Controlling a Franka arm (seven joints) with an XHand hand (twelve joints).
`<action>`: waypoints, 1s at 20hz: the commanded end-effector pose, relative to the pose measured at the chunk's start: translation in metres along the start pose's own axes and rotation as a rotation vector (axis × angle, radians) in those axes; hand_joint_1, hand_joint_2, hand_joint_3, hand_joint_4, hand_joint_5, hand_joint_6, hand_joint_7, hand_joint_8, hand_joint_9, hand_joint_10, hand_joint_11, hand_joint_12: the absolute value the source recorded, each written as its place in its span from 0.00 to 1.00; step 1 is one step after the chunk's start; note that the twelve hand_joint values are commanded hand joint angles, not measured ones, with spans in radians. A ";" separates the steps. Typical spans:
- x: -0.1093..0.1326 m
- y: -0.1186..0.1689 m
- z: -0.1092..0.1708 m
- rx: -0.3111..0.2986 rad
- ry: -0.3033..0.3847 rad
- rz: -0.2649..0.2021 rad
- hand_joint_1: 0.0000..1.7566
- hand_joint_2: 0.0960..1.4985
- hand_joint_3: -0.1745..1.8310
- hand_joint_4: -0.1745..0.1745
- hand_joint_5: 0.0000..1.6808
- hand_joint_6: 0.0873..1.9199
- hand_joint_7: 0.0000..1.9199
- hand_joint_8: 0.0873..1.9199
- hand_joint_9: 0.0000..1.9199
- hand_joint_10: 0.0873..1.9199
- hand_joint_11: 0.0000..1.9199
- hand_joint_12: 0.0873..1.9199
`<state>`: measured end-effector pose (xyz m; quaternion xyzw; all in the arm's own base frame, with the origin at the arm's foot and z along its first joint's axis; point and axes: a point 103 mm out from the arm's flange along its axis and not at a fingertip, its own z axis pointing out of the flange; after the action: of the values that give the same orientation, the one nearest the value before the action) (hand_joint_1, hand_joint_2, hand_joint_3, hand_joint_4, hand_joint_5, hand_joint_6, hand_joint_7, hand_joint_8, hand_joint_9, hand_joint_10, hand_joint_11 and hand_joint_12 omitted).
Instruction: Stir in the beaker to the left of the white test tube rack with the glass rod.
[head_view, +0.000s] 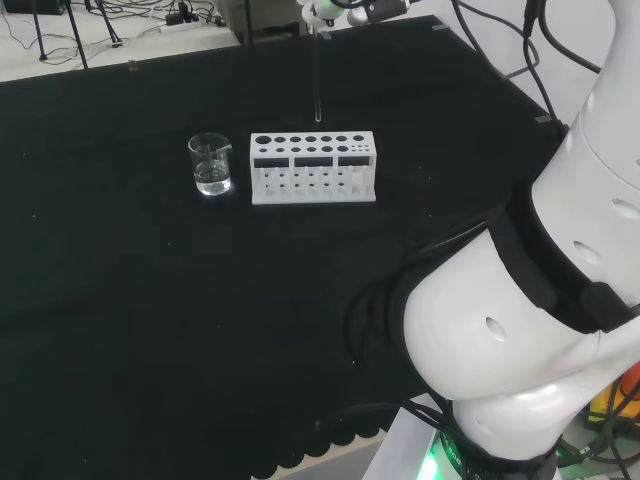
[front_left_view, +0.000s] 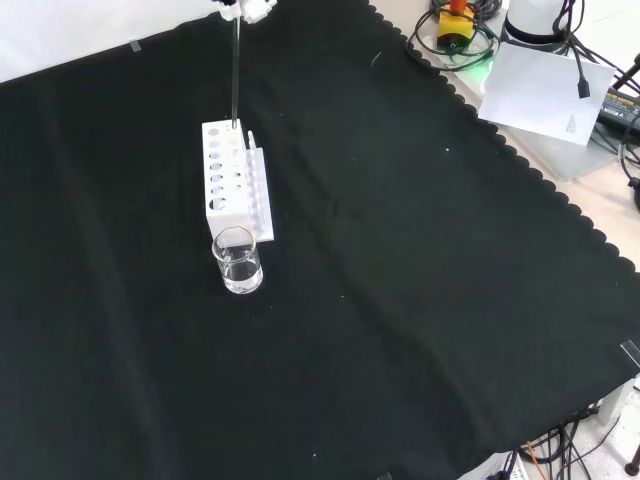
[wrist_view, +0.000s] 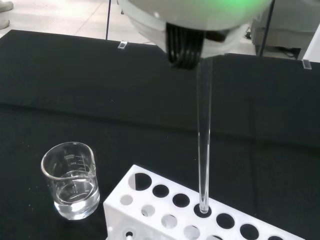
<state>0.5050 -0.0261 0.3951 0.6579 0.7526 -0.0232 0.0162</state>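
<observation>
The hand hung high, pinching the glass rod upright; the wrist view showed its tip at a rack hole.

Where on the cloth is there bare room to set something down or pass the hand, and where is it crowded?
Bare black cloth runs wide on every side. The crowded spot is where the beaker stands close beside the white test tube rack, with the glass rod upright over the rack.

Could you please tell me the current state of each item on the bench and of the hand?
Glass rod: upright, held from above, lower tip in a hole of the rack.
White test tube rack: standing on the cloth, no tubes in it.
Beaker: upright beside the rack, some clear liquid in the bottom.
Hand: at the rod's top end.
</observation>
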 end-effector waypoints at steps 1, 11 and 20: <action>0.010 0.007 0.002 0.010 -0.004 -0.007 0.76 0.40 0.40 0.00 0.76 0.16 0.73 0.33 0.89 0.30 0.77 0.44; 0.049 0.038 -0.008 -0.012 0.071 -0.098 0.76 0.40 0.40 0.00 0.76 0.16 0.73 0.32 0.89 0.30 0.77 0.44; 0.093 0.066 -0.005 -0.013 0.114 -0.206 0.76 0.40 0.40 0.00 0.76 0.15 0.73 0.32 0.89 0.30 0.78 0.44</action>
<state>0.5475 0.0479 0.3964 0.6030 0.7976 0.0075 -0.0124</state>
